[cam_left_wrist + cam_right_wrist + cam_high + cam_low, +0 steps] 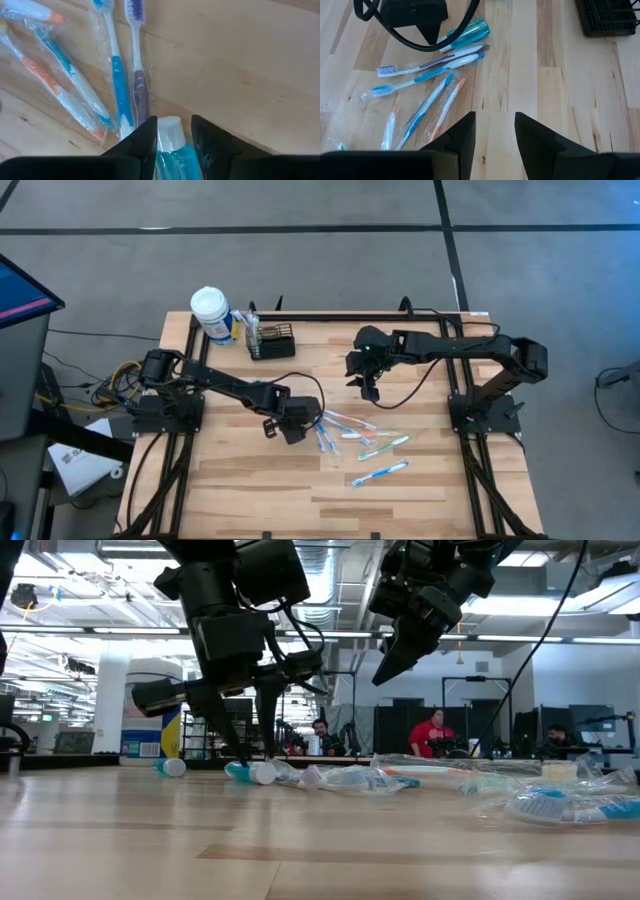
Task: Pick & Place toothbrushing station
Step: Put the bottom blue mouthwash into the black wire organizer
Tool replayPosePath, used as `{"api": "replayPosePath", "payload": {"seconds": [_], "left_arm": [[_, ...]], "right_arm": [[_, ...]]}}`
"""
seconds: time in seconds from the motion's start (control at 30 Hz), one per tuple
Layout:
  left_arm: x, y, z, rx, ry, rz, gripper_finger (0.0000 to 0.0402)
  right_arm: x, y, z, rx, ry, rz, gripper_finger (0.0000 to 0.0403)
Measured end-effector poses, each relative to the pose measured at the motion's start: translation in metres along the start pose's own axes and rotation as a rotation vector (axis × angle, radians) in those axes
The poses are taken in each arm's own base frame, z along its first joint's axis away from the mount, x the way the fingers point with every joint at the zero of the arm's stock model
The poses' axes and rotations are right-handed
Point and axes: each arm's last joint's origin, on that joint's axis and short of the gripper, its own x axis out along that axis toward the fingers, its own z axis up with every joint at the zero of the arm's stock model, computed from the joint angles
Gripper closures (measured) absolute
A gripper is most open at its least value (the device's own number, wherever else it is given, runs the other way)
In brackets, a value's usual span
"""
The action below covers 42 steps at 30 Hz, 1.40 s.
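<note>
Teal tube with a white cap [171,142] sits between the left gripper's [283,427] fingers low on the table at centre frame, jaws close around it but whether they pinch it I cannot tell. Black wire-mesh caddy [271,340] stands at upper centre-left beside a white-capped bottle [211,313], well apart from the toothbrushes [365,445] scattered at centre-right. Right gripper [370,385] hovers part-open, empty; step judged as picking the tube, next needing a firm close, lift and carry toward the caddy.

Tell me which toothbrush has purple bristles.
The purple toothbrush, lying right beside the blue-handled toothbrush. The other toothbrushes show blue, orange or green.
</note>
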Motion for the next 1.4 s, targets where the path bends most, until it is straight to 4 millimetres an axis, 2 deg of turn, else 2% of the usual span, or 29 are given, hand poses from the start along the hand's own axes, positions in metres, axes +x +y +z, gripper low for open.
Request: {"api": "replayPosePath", "payload": {"seconds": [0.27, 0.43, 0.73, 1.4], "left_arm": [[0.000, 0.002, -0.002, -0.080, 0.000, 0.009, 0.0245], [0.001, 0.005, -0.008, -0.156, -0.006, 0.010, 0.0238], [0.013, -0.011, -0.018, -0.191, -0.049, -0.039, 0.0254], [0.014, -0.009, -0.019, -0.221, -0.072, -0.022, 0.0286]], "right_arm": [[0.000, 0.000, 0.000, 0.000, 0.000, 0.000, 0.0275], [0.000, 0.000, 0.000, 0.000, 0.000, 0.000, 0.0275], [0.000, 0.000, 0.000, 0.000, 0.000, 0.000, 0.0275], [0.000, 0.000, 0.001, -0.001, -0.007, -0.002, 0.0275]]}}
